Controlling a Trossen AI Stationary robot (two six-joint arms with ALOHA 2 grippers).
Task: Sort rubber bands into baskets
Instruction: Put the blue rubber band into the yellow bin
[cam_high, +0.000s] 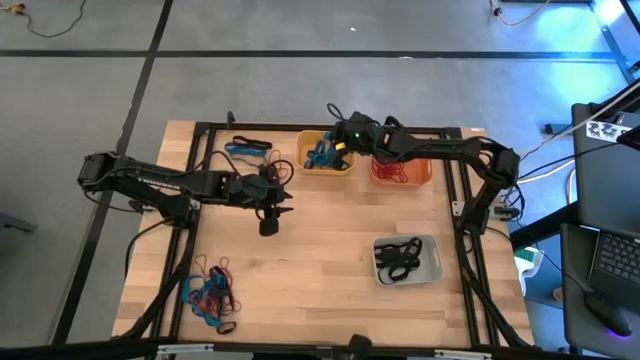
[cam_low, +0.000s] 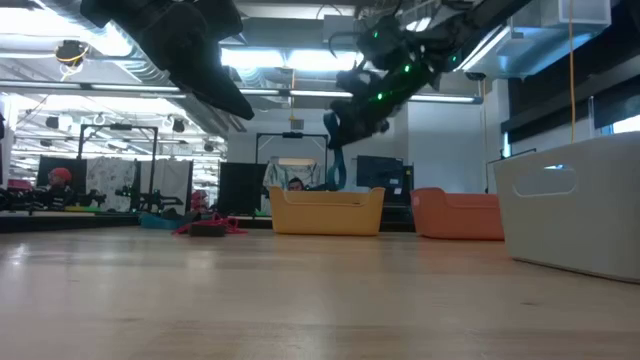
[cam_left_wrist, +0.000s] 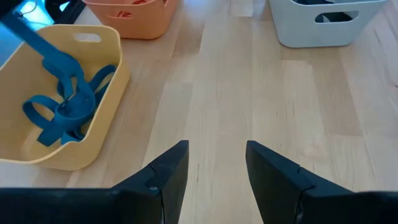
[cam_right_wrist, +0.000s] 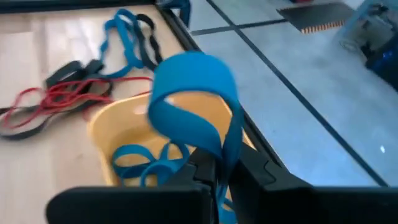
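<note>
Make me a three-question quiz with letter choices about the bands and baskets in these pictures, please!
1. Where is the right end effector?
A. Over the yellow basket
B. Over the grey basket
C. Over the bare table middle

2. What colour are the bands in the grey basket?
A. Blue
B. Red
C. Black

3. What is the left end effector doing?
A. Gripping a red band
B. Open and empty
C. Shut on a basket

Answers:
1. A: the high view shows it above the yellow basket.
2. C: black bands lie in it.
3. B: its fingers stand apart with only bare table between them.
</note>
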